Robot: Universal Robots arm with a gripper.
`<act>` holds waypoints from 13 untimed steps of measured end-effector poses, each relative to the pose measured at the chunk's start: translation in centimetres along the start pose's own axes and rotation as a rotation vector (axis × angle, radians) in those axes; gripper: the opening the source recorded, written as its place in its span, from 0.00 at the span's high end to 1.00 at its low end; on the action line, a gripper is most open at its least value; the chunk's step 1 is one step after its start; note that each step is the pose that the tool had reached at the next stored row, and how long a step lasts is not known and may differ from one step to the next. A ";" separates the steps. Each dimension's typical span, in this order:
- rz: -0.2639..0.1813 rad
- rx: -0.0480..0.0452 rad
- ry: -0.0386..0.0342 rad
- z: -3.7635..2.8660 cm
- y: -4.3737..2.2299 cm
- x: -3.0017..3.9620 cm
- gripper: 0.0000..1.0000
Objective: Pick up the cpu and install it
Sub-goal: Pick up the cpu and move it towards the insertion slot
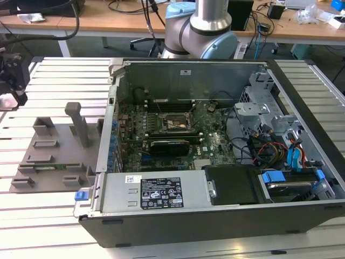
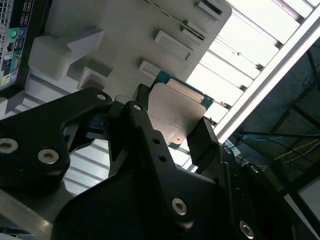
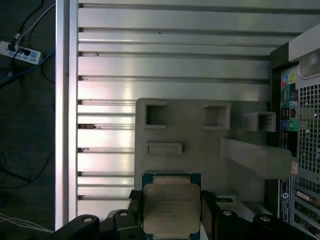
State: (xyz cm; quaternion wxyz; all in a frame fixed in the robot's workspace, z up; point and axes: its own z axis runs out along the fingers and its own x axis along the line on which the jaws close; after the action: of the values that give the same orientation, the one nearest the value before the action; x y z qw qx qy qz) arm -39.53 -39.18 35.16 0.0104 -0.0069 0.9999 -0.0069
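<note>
Gripped the cpu [image 2: 178, 109] in the tool [image 2: 175, 114], narrowed to the chip's width, with a black finger [image 2: 141, 117] pressed to each of two opposite edges; looked the same in both wrist views. Carried it flat, with the silver-grey metal plate turned to the cameras and a thin green rim showing along the free edges. Hung over one edge of a grey plastic holder [image 3: 200, 150], close to its rectangular pockets and its long raised bar; could not tell from the wrist views how high above it. Stood, in the exterior view, at that view's far left, over the slatted metal desk [image 1: 59, 73] and just past the holder's left end. Lay well apart from the open computer case [image 1: 188, 229], set on the same desk toward the exterior view's right. Inside the case, showed a green motherboard [image 1: 215, 143] with a black socket frame [image 1: 173, 124] near its middle, a labelled grey power supply [image 1: 156, 191] along the near wall, and blue-tabbed drive bays [image 1: 280, 181] with red, yellow and blue wires on the exterior view's right. Behind the case, made out the arm's grey and pale-blue base [image 1: 200, 27], in front of wooden benches [image 1: 97, 24] strewn with cables.
</note>
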 end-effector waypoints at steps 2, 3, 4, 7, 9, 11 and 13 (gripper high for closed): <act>0.000 0.0000 0.0000 -0.37 -0.01 0.00 0.45; 0.000 -0.0001 -0.0001 -0.55 -0.01 -0.01 0.45; 0.000 0.0000 0.0000 -0.69 -0.01 -0.01 0.45; 0.000 -0.0001 -0.0001 -0.97 -0.01 -0.02 0.45; 0.000 -0.0002 -0.0003 -1.05 -0.01 -0.02 0.45; 0.000 -0.0001 -0.0001 -1.07 -0.01 -0.02 0.45; 0.000 -0.0001 0.0000 -1.08 -0.01 -0.02 0.45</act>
State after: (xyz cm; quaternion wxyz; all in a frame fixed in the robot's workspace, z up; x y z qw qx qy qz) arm -39.54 -39.18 36.24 0.0104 -0.0069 0.9999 -0.0069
